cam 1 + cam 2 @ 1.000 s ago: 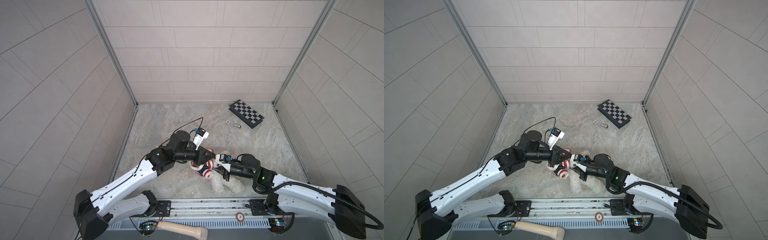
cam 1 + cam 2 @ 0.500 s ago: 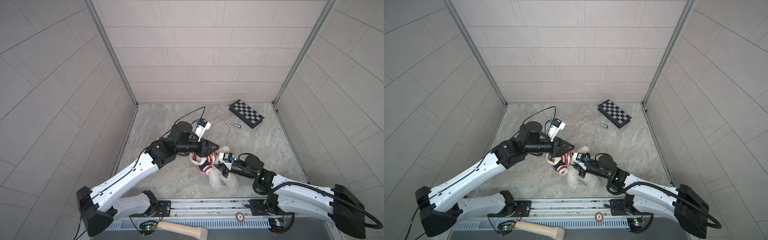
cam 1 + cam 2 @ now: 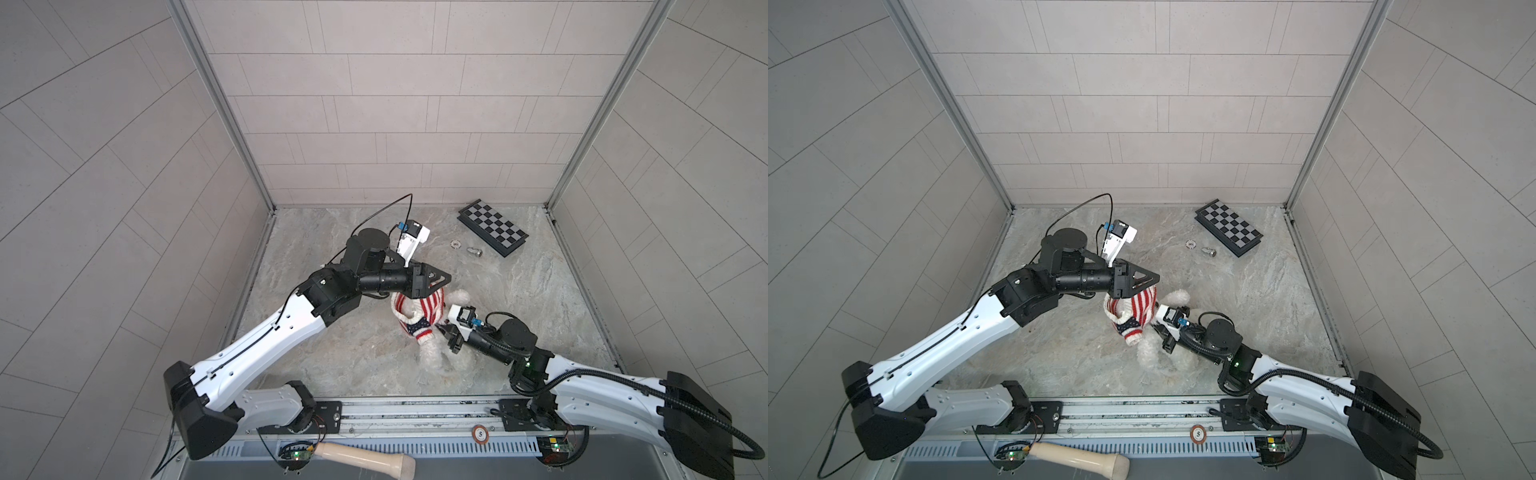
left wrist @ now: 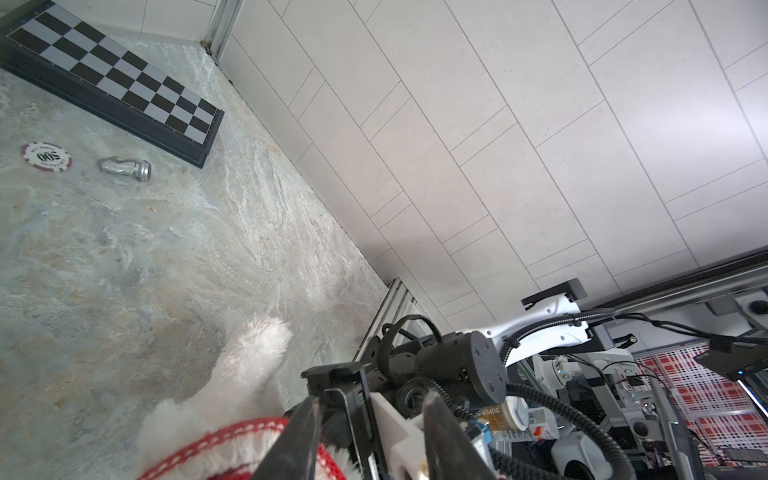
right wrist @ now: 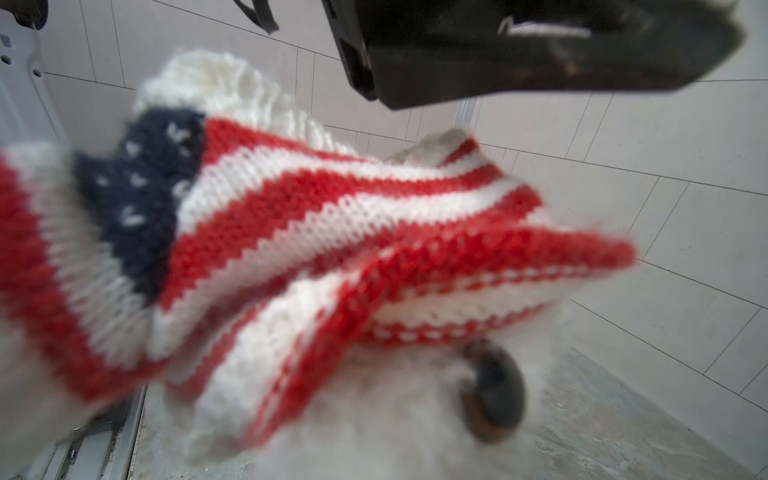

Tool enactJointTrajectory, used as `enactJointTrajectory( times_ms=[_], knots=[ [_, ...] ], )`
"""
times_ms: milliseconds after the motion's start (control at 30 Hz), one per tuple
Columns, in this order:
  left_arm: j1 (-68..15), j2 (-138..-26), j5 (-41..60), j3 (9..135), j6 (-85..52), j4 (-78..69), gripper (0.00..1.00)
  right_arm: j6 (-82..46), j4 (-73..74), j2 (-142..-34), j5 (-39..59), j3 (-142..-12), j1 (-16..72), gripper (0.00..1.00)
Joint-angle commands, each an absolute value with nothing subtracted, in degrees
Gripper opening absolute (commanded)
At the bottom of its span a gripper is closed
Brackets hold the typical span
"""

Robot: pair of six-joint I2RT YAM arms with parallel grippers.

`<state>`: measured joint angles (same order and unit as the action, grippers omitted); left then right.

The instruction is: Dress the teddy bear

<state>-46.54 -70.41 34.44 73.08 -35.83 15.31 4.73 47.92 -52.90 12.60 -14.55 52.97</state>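
Observation:
The teddy bear (image 3: pixel 434 359) (image 3: pixel 1150 357) lies front of centre, fluffy and white. The red-and-white striped knit garment (image 3: pixel 419 309) (image 3: pixel 1133 307) with a navy patch is bunched over its head end. In the right wrist view the garment (image 5: pixel 332 228) hangs just above the bear's dark eye (image 5: pixel 492 399). My left gripper (image 3: pixel 436 286) (image 4: pixel 372 401) hovers over the garment's far edge, open. One finger (image 4: pixel 299 432) sits beside the red hem (image 4: pixel 216 446), with nothing between the jaws. My right gripper (image 3: pixel 445 334) (image 3: pixel 1160 332) is pressed into the bear's fur, its fingertips hidden.
A folded chessboard (image 3: pixel 492 227) (image 4: pixel 112 83) lies at the back right. Just in front of it are a poker chip (image 3: pixel 456 243) (image 4: pixel 46 156) and a silver chess piece (image 3: pixel 473 251) (image 4: pixel 124 168). A wooden handle (image 3: pixel 365 457) rests below the front rail. Tiled walls enclose three sides.
My left gripper has lifted off the garment, moved toward the back right and opened wider. The bear and garment shifted a little to the right. The right gripper kept its hold.

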Motion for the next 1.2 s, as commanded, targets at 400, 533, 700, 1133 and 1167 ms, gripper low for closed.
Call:
enactJointTrajectory(
  times_ms=[400, 533, 700, 1133, 1167],
  knots=[
    [-46.9, -59.1, 16.0, 80.5, -29.0, 43.7, 0.23, 8.6, 53.4, -50.8, 8.1, -14.0, 53.0, 0.00],
    [-46.9, -57.7, 17.7, 75.9, -31.6, 43.9, 0.13, 9.6, 52.8, -51.7, 8.6, -14.7, 53.0, 0.00],
    [-47.0, -60.7, 21.0, 75.9, -30.7, 45.3, 0.10, 10.6, 52.7, -51.8, 9.7, -15.2, 53.1, 0.00],
    [-47.0, -64.3, 21.5, 73.6, -28.9, 44.2, 0.33, 11.4, 52.6, -52.3, 12.8, -15.9, 53.1, 0.00],
    [-47.0, -64.3, 21.4, 73.3, -29.0, 44.1, 0.33, 11.3, 52.8, -52.5, 12.9, -15.8, 53.1, 0.00]
  ],
)
